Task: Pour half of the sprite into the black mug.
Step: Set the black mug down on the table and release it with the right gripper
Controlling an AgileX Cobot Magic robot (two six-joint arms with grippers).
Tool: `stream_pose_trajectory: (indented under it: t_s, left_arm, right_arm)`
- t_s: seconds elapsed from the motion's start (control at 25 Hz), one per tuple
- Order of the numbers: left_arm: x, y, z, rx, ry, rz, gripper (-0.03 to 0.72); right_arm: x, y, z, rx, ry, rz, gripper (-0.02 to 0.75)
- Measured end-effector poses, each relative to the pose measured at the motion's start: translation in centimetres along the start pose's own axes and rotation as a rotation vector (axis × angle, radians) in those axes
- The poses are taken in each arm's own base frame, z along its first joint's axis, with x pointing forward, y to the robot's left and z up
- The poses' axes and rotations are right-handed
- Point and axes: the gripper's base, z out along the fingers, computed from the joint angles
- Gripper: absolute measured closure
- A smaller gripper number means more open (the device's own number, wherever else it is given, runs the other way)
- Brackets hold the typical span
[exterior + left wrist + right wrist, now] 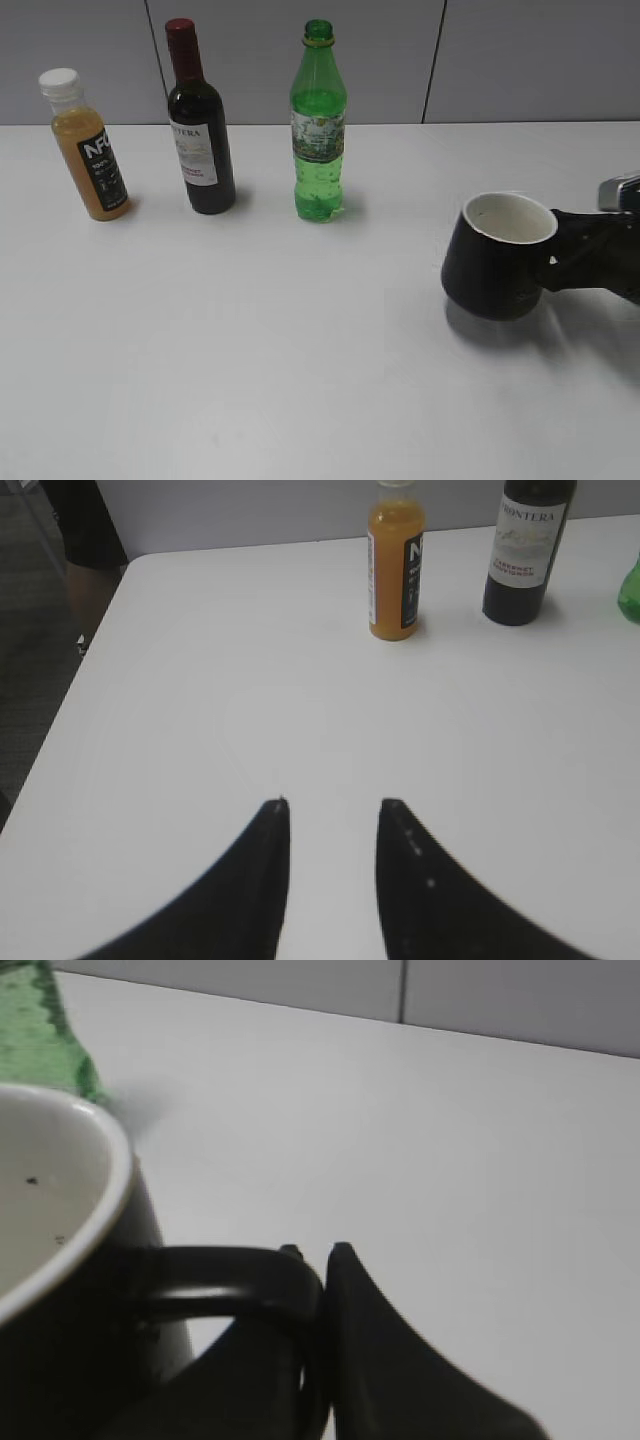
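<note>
- Green sprite standing upright on the white surface, cap on, neck closed, clear fizzy liquid inside, pale picture label round its middle.
- To the sprite's left, dark red-capped wine bottle, upright, near but apart.
- Further left of the sprite, beyond the wine bottle, white-capped orange juice bottle, looking slightly tilted in the exterior view.
- Well to the right of the sprite and nearer the camera: black mug, white inside, mouth facing up and tipped slightly away from the sprite, shadow beneath it. Cannot tell whether lifted or resting on its lower edge.
- Right gripper reaching in from the right edge, on the far side of the mug from the sprite, jaws clamped together on the mug's black loop handle.
- From the right wrist view: mug rim filling the left, a few dark specks on the white interior, sprite's green base showing just beyond the mug at top left.
- Left gripper not seen in the exterior view; from its own wrist view, jaws spread apart with bare surface between, nothing gripped.
- Same wrist view: juice bottle and wine bottle ahead, sliver of green sprite at the right edge, past the wine bottle.
</note>
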Motion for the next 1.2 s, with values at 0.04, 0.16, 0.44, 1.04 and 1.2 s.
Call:
stream_pose_trajectory:
  t_s: [0.04,0.16,0.44,1.04,1.2]
  left_arm:
    - [0.0,0.0,0.0,0.000,0.000,0.000,0.452]
    - [0.0,0.0,0.0,0.000,0.000,0.000,0.452]
    - [0.0,0.0,0.0,0.000,0.000,0.000,0.452]
    - [0.0,0.0,0.0,-0.001,0.000,0.000,0.452]
    - [0.0,0.0,0.0,-0.001,0.000,0.000,0.452]
  right_arm:
    - [-0.1,0.6,0.3,-0.018,-0.001,-0.005,0.710]
    - [-0.7,2.8,1.5,-0.090,-0.018,-0.031,0.710]
    - [-2.7,6.1,4.2,-0.209,-0.100,-0.105,0.710]
    - [-0.7,11.3,9.7,-0.474,-0.093,-0.207,0.712]
    - [0.2,12.2,10.4,-0.506,-0.078,-0.209,0.712]
